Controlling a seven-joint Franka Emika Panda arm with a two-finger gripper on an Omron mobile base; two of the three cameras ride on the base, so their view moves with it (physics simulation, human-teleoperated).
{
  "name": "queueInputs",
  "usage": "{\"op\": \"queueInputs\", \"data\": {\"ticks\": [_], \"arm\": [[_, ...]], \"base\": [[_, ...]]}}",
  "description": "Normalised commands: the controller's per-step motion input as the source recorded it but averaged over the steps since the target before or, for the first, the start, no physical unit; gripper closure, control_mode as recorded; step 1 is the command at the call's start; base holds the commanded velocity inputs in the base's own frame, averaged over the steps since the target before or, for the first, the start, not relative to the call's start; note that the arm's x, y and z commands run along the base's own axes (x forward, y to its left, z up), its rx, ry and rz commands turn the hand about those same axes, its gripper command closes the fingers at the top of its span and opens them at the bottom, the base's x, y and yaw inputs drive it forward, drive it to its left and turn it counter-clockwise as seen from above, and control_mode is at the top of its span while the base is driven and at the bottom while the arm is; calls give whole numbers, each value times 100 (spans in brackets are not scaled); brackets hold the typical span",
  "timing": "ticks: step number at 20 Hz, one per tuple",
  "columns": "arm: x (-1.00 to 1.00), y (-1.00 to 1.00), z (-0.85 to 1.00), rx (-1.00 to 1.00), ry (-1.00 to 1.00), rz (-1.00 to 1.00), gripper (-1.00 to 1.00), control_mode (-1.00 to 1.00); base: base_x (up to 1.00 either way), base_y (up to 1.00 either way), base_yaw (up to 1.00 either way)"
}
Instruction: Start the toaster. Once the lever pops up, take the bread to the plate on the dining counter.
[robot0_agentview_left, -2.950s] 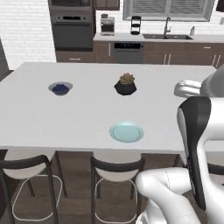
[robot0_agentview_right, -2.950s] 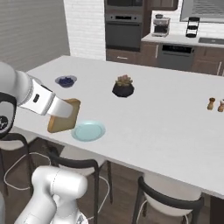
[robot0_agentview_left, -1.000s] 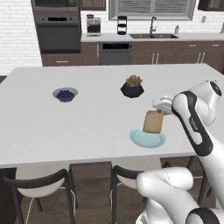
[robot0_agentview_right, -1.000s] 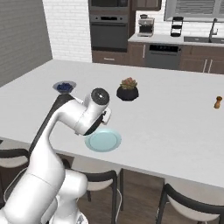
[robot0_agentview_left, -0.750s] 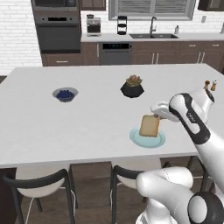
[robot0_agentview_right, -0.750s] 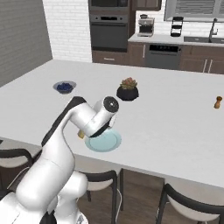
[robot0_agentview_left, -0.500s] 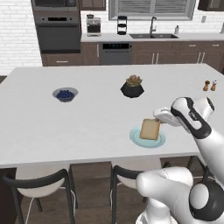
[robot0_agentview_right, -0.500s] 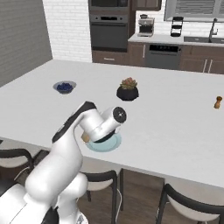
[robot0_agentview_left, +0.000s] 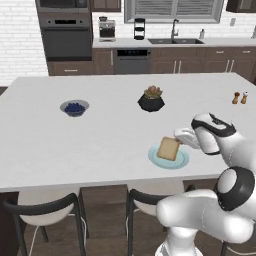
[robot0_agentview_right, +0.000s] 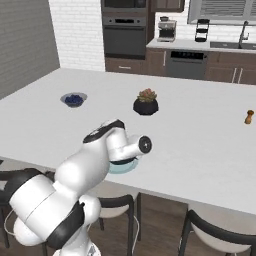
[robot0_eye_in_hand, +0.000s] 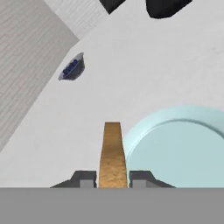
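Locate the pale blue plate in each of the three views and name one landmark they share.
Left base view: the plate lies right of centre near the counter's front edge, under the bread.
Right base view: the plate peeks out just left of centre, behind the arm.
Hand view: the plate fills the lower right.
Shared landmark: the bowl of blueberries.

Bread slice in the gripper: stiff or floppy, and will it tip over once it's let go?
Probably stiff: the bread juts straight from the gripper without sagging. Likely light for its size. It looks tilted over the plate, so on release it would probably fall flat rather than stand.
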Motion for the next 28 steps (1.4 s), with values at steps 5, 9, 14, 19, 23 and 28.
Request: {"op": "queueInputs", "data": {"ticks": [5,9,14,19,23,28], "arm": [[31,-14,-36,8,0,-1,100,-100],[0,0,-42,4,0,0,100,-100],[23,0,-27,1,-2,-1,100,-100],[-4,6,-21,0,-3,-4,-100,-100],[-14,1,-1,0,0,-11,-100,-100],[-5,-9,15,0,0,-12,-100,-100]], "base": [[0,0,0],[0,0,0],[0,0,0],[0,0,0],[0,0,0],[0,0,0]]}}
